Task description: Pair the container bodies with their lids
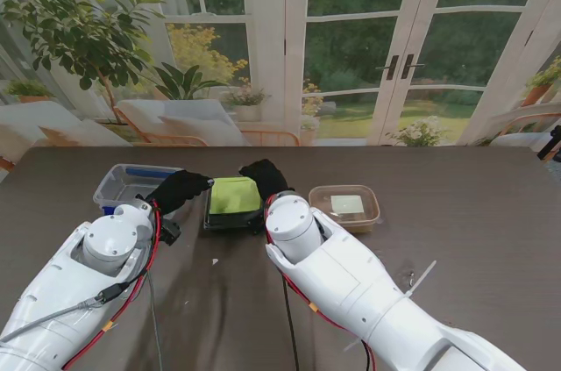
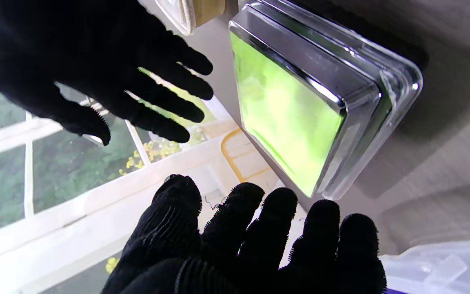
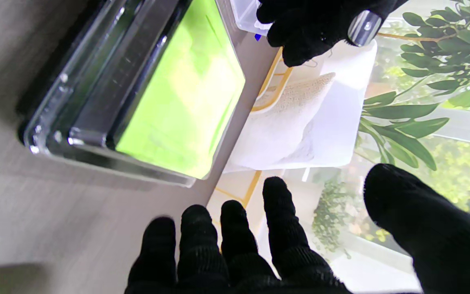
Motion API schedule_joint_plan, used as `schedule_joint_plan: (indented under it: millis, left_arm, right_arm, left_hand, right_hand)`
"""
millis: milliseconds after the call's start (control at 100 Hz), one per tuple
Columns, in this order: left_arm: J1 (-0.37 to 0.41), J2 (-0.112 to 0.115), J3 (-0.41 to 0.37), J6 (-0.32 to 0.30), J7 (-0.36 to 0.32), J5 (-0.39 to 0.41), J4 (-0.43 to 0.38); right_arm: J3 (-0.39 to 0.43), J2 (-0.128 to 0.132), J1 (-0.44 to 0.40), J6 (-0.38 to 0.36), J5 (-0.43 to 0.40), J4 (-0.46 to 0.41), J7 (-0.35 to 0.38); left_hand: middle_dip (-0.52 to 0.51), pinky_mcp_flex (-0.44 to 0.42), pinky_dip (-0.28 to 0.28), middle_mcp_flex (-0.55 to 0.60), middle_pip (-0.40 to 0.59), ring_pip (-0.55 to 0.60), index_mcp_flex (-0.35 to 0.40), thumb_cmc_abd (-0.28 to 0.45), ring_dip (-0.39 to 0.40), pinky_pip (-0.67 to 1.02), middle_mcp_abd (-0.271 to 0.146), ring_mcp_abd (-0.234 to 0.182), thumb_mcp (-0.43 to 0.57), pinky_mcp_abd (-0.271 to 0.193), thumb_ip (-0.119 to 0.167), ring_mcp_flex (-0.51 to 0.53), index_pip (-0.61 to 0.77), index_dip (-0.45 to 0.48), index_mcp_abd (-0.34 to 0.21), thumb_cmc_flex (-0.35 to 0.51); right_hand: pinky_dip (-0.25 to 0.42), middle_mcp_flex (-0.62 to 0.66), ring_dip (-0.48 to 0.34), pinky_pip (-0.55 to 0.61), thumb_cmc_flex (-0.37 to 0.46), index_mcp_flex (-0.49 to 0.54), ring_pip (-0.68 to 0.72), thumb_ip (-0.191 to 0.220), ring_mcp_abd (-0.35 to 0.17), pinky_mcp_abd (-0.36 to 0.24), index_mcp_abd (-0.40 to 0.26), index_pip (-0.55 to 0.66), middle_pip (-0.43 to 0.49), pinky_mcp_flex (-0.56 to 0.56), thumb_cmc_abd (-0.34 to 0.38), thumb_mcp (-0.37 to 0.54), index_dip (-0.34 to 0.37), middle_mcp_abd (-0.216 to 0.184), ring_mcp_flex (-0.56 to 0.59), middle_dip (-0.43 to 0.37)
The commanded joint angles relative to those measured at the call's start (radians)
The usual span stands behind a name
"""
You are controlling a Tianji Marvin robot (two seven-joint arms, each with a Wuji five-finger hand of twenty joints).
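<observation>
Green-lidded container (image 1: 232, 202) sits at the table's middle, its lid seated on the clear body. Left hand (image 1: 178, 189) and right hand (image 1: 264, 178) flank it, fingers spread, gripping nothing. That pair looks done. Left of it stands the blue-trimmed tub (image 1: 131, 184), right of it the tan tub (image 1: 346, 206); next likely comes finding their lids.
</observation>
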Motion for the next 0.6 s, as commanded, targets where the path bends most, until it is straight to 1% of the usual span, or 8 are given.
schedule_joint_plan:
  millis: [0, 170, 250, 300, 370, 470, 530, 590]
  left_arm:
    - [-0.006, 0.005, 0.004, -0.013, -0.013, 0.006, -0.012]
    - [-0.027, 0.026, 0.023, -0.05, -0.026, 0.124, -0.011]
    - [-0.036, 0.033, 0.03, -0.051, -0.027, 0.175, -0.015]
    - [-0.04, 0.035, 0.034, -0.046, -0.022, 0.203, -0.018]
    - [-0.046, 0.038, 0.038, -0.033, -0.018, 0.237, -0.022]
    - [-0.06, 0.044, 0.043, -0.007, -0.028, 0.276, -0.024]
    - [-0.073, 0.05, 0.046, -0.001, -0.041, 0.302, -0.021]
    - [-0.087, 0.054, 0.051, 0.005, -0.052, 0.324, -0.014]
  right_arm:
    - [0.0, 0.011, -0.006, 0.006, -0.021, -0.022, 0.009]
    - [0.002, 0.039, -0.016, 0.064, -0.103, -0.077, 0.018]
    - [0.004, 0.046, -0.019, 0.092, -0.13, -0.095, 0.018]
    - [0.005, 0.05, -0.019, 0.106, -0.143, -0.103, 0.02]
    - [0.007, 0.057, -0.018, 0.124, -0.153, -0.116, 0.032]
    - [0.005, 0.066, -0.012, 0.151, -0.171, -0.127, 0.057]
    - [0.0, 0.072, -0.006, 0.163, -0.183, -0.13, 0.074]
    - [-0.007, 0.075, 0.003, 0.177, -0.202, -0.128, 0.087]
  left_hand:
    - [0.044, 0.03, 0.123, 0.048, 0.02, 0.051, 0.024, -0.036, 0.073, 0.033, 0.014, 0.048, 0.099, 0.041, 0.022, 0.051, 0.017, 0.015, -0.013, -0.057]
    - [0.184, 0.059, 0.467, 0.132, 0.078, 0.24, 0.041, -0.084, 0.256, 0.193, 0.049, 0.108, 0.242, 0.105, 0.01, 0.096, 0.037, 0.027, -0.021, -0.138]
    - [0.283, -0.004, 0.638, 0.173, 0.12, 0.357, 0.048, -0.099, 0.342, 0.523, 0.056, 0.138, 0.296, 0.101, 0.005, 0.128, 0.041, 0.028, -0.018, -0.174]
    - [0.354, -0.052, 0.528, 0.197, 0.153, 0.429, 0.054, -0.11, 0.388, 0.853, 0.06, 0.158, 0.331, 0.097, 0.001, 0.157, 0.045, 0.029, -0.015, -0.194]
    - [0.429, 0.0, 0.442, 0.233, 0.207, 0.528, 0.068, -0.112, 0.44, 1.053, 0.066, 0.182, 0.346, 0.122, 0.0, 0.209, 0.053, 0.032, -0.006, -0.2]
    - [0.603, 0.188, 0.509, 0.295, 0.36, 0.732, 0.101, -0.115, 0.549, 1.19, 0.066, 0.205, 0.372, 0.193, -0.003, 0.337, 0.068, 0.038, 0.0, -0.209]
    - [0.714, 0.334, 0.56, 0.326, 0.477, 0.87, 0.115, -0.114, 0.608, 1.293, 0.048, 0.178, 0.389, 0.207, -0.004, 0.435, 0.075, 0.04, -0.009, -0.222]
    - [0.798, 0.483, 0.549, 0.364, 0.584, 0.984, 0.125, -0.116, 0.627, 1.404, 0.025, 0.137, 0.414, 0.21, -0.003, 0.54, 0.079, 0.041, -0.015, -0.235]
  right_hand:
    - [0.038, 0.038, 0.01, 0.054, 0.002, 0.045, -0.001, 0.01, -0.024, 0.019, -0.047, -0.011, 0.029, 0.066, -0.038, 0.015, 0.011, -0.039, 0.049, 0.02]
    - [0.177, 0.196, 0.037, 0.236, -0.001, 0.127, 0.029, 0.011, 0.003, 0.122, -0.081, -0.046, 0.021, 0.166, -0.054, 0.014, 0.016, -0.026, 0.152, 0.023]
    - [0.281, 0.26, 0.097, 0.329, -0.002, 0.158, 0.118, 0.012, 0.042, 0.17, -0.092, -0.06, 0.04, 0.214, -0.06, 0.014, 0.02, -0.026, 0.214, 0.039]
    - [0.342, 0.298, 0.15, 0.394, -0.004, 0.167, 0.196, 0.013, 0.067, 0.194, -0.098, -0.064, 0.065, 0.25, -0.062, 0.012, 0.022, -0.024, 0.252, 0.052]
    - [0.432, 0.346, 0.226, 0.5, -0.002, 0.178, 0.321, 0.014, 0.094, 0.227, -0.109, -0.073, 0.116, 0.307, -0.062, 0.009, 0.022, -0.022, 0.294, 0.076]
    - [0.533, 0.402, 0.318, 0.659, -0.002, 0.195, 0.505, 0.015, 0.127, 0.266, -0.119, -0.081, 0.198, 0.406, -0.063, 0.008, 0.021, -0.017, 0.356, 0.109]
    - [0.58, 0.438, 0.37, 0.75, -0.003, 0.216, 0.618, 0.016, 0.151, 0.285, -0.132, -0.091, 0.248, 0.467, -0.065, 0.006, 0.018, -0.013, 0.405, 0.129]
    - [0.624, 0.486, 0.427, 0.842, 0.001, 0.249, 0.743, 0.019, 0.168, 0.304, -0.144, -0.102, 0.305, 0.548, -0.072, 0.019, 0.015, -0.006, 0.479, 0.159]
